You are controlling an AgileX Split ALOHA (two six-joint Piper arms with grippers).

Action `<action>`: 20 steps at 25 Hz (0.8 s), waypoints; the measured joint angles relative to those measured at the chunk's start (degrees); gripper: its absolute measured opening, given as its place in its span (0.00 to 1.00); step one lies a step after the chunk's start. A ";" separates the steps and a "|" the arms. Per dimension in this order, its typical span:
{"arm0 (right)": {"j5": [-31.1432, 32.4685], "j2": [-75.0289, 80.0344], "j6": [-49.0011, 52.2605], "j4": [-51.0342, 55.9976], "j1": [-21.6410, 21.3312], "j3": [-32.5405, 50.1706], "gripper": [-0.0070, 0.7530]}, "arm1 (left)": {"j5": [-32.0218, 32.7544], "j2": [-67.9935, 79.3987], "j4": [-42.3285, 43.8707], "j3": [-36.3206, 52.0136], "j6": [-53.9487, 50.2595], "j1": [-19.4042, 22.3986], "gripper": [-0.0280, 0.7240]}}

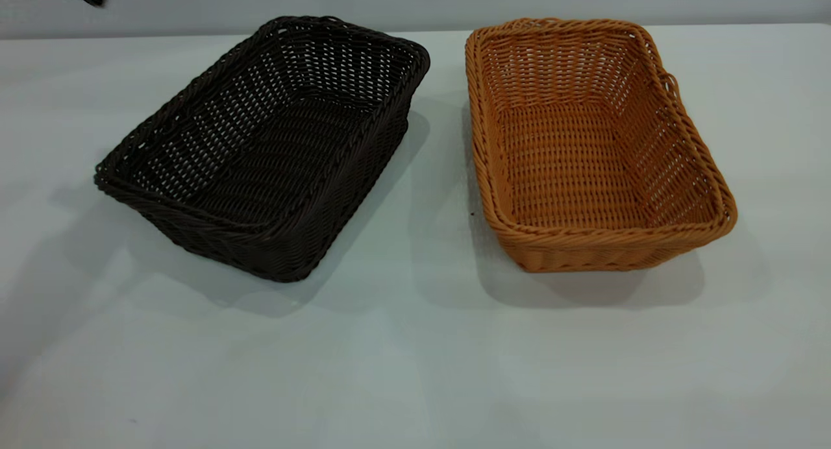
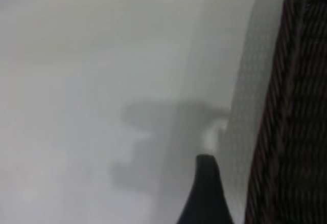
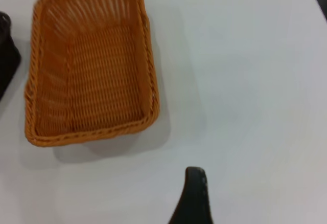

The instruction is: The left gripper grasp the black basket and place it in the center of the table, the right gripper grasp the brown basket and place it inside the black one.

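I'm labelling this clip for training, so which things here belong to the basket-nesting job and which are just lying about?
Belongs to the job:
- black basket
- brown basket
- table, where they get stacked
- left gripper, beside the black basket
- right gripper, above the table, off from the brown basket

Just lying about:
- nothing visible

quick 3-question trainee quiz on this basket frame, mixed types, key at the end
1. True or false: the brown basket already sits inside the black basket.
2. Multiple choice: in the exterior view, where is the black basket relative to the brown one? A) at its left B) at its right C) on top of it
3. Short answer: what lies in the baskets?

Key
1. False. They stand side by side on the table, apart.
2. A
3. Nothing; both are empty. Neither gripper holds one: only a dark tip of the left gripper shows beside the black basket, and a tip of the right gripper over bare table.
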 joint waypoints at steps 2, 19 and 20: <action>-1.84 3.53 0.88 0.07 0.00 0.00 0.75 | -0.05 3.75 0.00 -2.72 1.21 -1.15 0.73; -14.09 37.07 3.25 14.64 0.00 0.00 0.75 | -1.39 25.96 -0.02 -15.90 6.34 -4.41 0.73; -14.55 39.05 3.06 16.01 0.00 0.00 0.75 | -1.66 26.47 -0.07 -15.90 6.34 -4.41 0.73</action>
